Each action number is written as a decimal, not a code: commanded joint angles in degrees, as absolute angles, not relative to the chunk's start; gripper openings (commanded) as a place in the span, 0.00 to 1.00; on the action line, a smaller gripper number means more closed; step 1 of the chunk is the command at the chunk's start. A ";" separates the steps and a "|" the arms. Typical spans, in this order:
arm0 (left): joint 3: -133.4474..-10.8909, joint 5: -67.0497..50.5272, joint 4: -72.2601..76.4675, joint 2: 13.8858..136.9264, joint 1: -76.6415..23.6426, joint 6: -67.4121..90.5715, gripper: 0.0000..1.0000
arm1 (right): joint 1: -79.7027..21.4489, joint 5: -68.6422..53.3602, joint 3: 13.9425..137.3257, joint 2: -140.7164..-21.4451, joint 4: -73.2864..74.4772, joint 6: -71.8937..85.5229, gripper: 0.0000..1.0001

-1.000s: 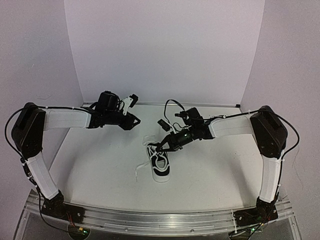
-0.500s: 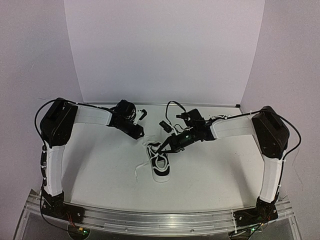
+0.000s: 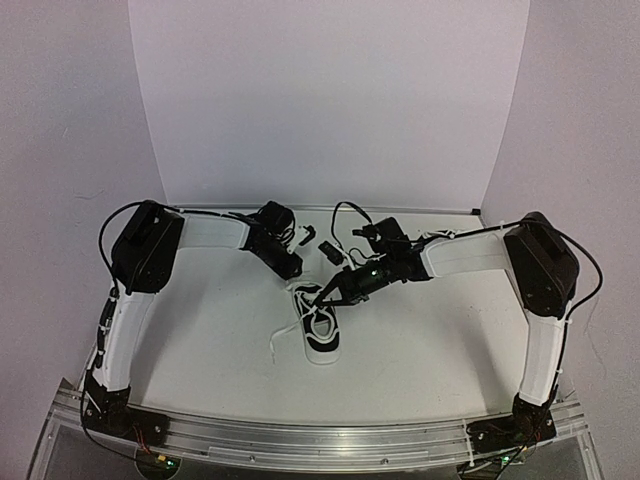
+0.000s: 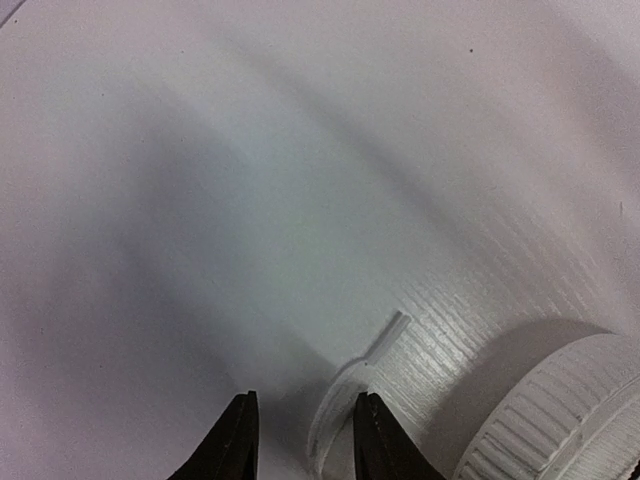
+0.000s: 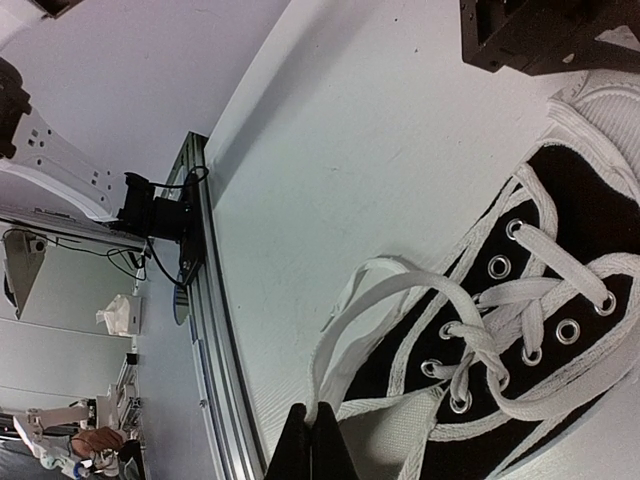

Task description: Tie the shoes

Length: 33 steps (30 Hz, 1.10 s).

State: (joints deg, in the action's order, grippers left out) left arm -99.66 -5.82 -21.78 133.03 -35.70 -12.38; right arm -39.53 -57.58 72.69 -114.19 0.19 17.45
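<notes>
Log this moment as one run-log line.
left gripper: open over lace end by shoe toe | right gripper: shut on lace | knot: not tied

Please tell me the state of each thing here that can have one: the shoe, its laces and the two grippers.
shoe: upright on its sole, not tied.
laces: threaded through the eyelets, loose, no bow.
left gripper: open, near the shoe's toe, one lace tip just ahead of its fingers.
right gripper: shut on a strand of the laces.
</notes>
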 commanded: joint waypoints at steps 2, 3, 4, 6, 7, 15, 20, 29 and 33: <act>-99.71 -1.69 -29.08 132.37 -35.20 -12.29 0.14 | -39.72 -57.13 72.77 -111.94 -0.87 16.55 0.00; -97.95 -1.35 -28.84 130.73 -35.09 -11.43 0.10 | -39.76 -57.11 72.75 -111.97 -0.87 16.53 0.00; -95.20 -1.13 -27.91 129.24 -35.04 -10.77 0.06 | -39.79 -57.14 72.78 -112.04 -0.88 16.44 0.00; -90.04 -0.70 -25.76 125.34 -34.97 -9.18 0.01 | -39.78 -57.21 72.86 -112.19 -0.88 16.36 0.00; -87.51 -0.55 -24.83 122.99 -34.98 -8.21 0.00 | -39.76 -57.25 72.88 -112.27 -0.84 16.30 0.00; -74.93 5.68 -23.87 114.79 -34.63 -0.85 0.00 | -39.70 -57.74 73.00 -112.68 -0.86 15.89 0.00; -69.77 4.58 -20.92 112.08 -34.63 1.34 0.04 | -39.69 -57.84 72.92 -112.96 -0.96 15.80 0.00; -73.06 0.45 -21.51 115.95 -34.57 0.09 0.26 | -39.67 -57.81 73.37 -113.11 -0.90 15.73 0.00; -74.59 0.21 -23.74 117.64 -34.63 0.09 0.22 | -39.67 -57.57 73.47 -112.94 -0.88 15.82 0.00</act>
